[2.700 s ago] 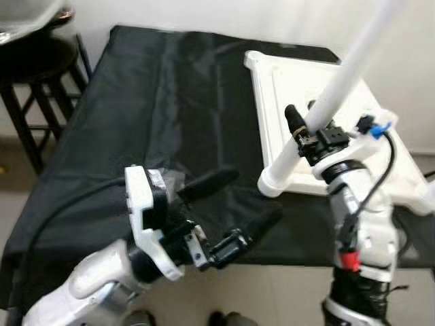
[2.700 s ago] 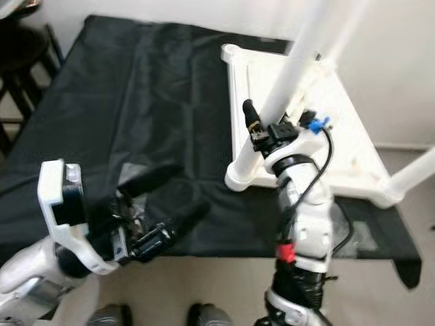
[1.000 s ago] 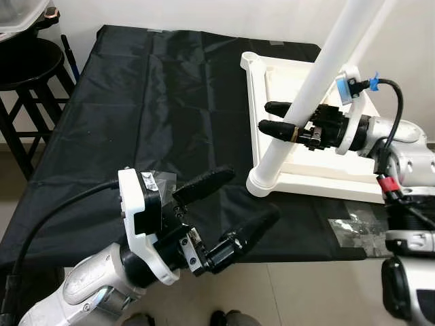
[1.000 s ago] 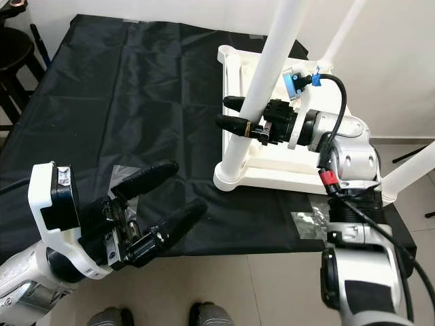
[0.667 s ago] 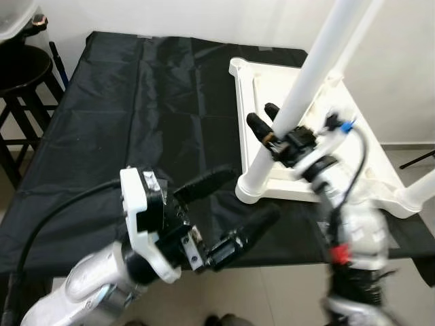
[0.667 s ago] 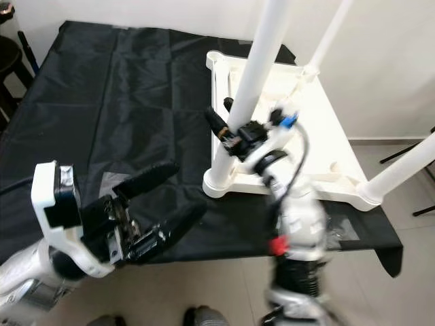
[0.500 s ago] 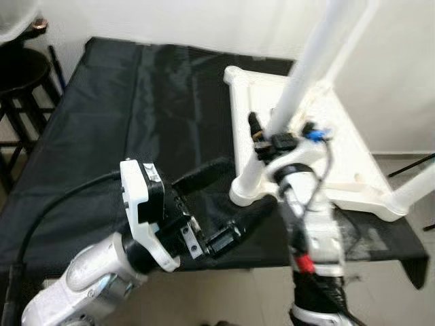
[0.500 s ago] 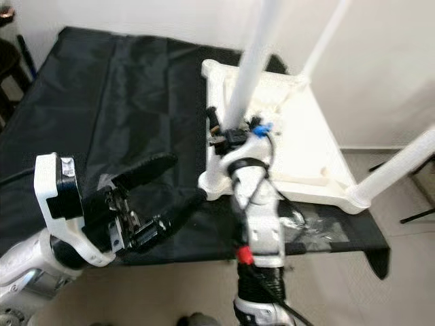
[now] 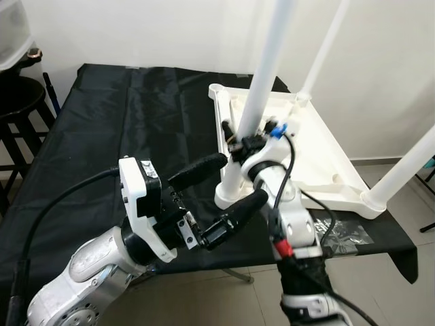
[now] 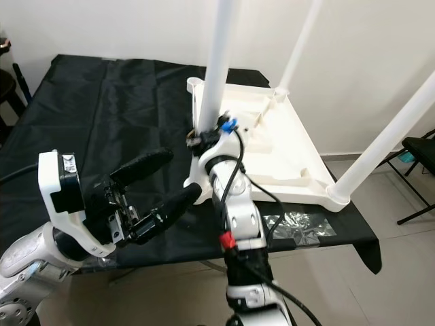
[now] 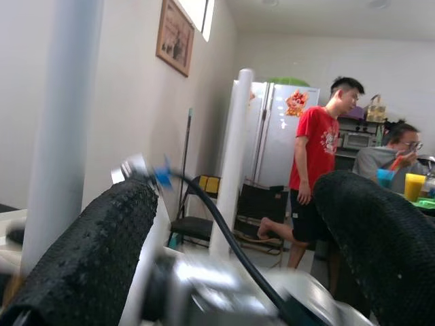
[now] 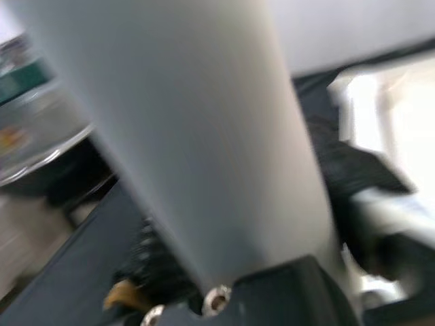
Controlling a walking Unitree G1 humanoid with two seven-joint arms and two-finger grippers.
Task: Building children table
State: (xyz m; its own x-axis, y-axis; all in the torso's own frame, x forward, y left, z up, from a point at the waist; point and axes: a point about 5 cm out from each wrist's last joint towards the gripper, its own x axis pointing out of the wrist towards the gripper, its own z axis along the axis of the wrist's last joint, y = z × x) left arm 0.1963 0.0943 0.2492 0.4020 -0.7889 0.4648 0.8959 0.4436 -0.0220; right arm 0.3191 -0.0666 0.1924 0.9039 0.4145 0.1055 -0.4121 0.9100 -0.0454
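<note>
We are seeing white children's table (image 9: 319, 159) lying upside down on black-covered worktop (image 9: 129, 136), legs pointing up. Near-corner leg (image 9: 262, 88) standing almost vertical, long axis up-down; 2.7 s ago it was leaning right in our view. Right gripper (image 9: 234, 136) jaws closing on this leg low down. Left gripper (image 9: 221, 193) hovering just left of leg base, jaws spread wide, holding nothing. Black stool (image 9: 17, 102) standing beside worktop, far left.

Home w/ kitchen: fridge (image 11: 282, 136), framed pic (image 11: 175, 35), microwave (image 11: 352, 139).
</note>
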